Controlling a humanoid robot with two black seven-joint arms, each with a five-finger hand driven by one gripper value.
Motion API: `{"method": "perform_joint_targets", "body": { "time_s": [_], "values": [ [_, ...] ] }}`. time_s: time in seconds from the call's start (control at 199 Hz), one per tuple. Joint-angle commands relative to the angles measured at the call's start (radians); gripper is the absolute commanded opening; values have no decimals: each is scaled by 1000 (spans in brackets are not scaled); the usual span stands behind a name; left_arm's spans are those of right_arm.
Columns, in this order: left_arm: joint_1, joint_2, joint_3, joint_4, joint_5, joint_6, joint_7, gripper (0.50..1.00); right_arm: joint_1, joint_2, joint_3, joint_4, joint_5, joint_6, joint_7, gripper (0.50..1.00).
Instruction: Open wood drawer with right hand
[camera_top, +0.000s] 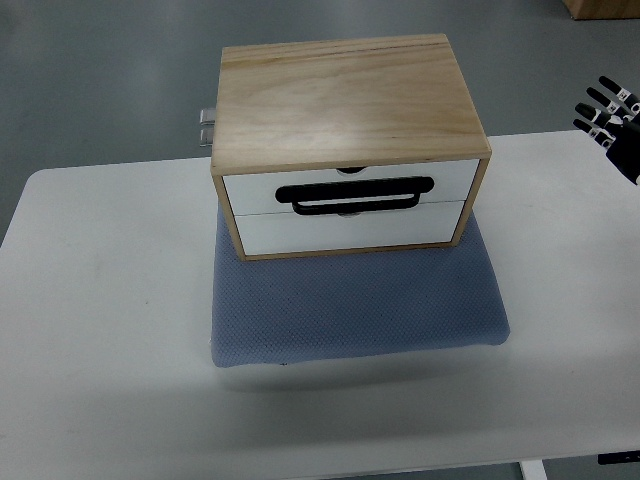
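A wooden drawer box (345, 140) is seen on a blue-grey cushion pad (355, 305), which lies on a white table (100, 330). The box is set toward the far edge of the table, roughly midway between its left and right edges, with its back hanging slightly past that far edge. Two white drawer fronts are shown on the side facing the near edge: an upper drawer (350, 180) and a lower drawer (345, 228), both shut flush with the wooden frame. A black loop handle (355, 195) is fixed to the upper drawer front. A small metal fitting (206, 128) is seen sticking out at the box's far left corner.

The pad is spread out well beyond the box front toward the near edge, so a strip of open pad is left before the drawers. Bare table is left on both sides of the pad and along the near edge.

The right hand (612, 115) is seen at the right edge of the picture, above the far right corner of the table and well apart from the box. Its black fingers (600, 108) are held spread and released, with nothing grasped.
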Motion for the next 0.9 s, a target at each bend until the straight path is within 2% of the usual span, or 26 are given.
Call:
{"method": "perform_joint_targets", "body": {
  "time_s": [0.0,0.487,0.668,0.894],
  "values": [
    [0,0,0,0,0,0,0,1000,2,-3,0,0,2,1,0,954],
    [0,0,0,0,0,0,0,1000,3,-18,-1,0,2,4,-2,954],
    [0,0,0,0,0,0,0,1000,10,-24,-8,3,2,44,-5,954],
    [0,0,0,0,0,0,0,1000,45,-100,-63,6,16,62,-3,954]
  ]
}}
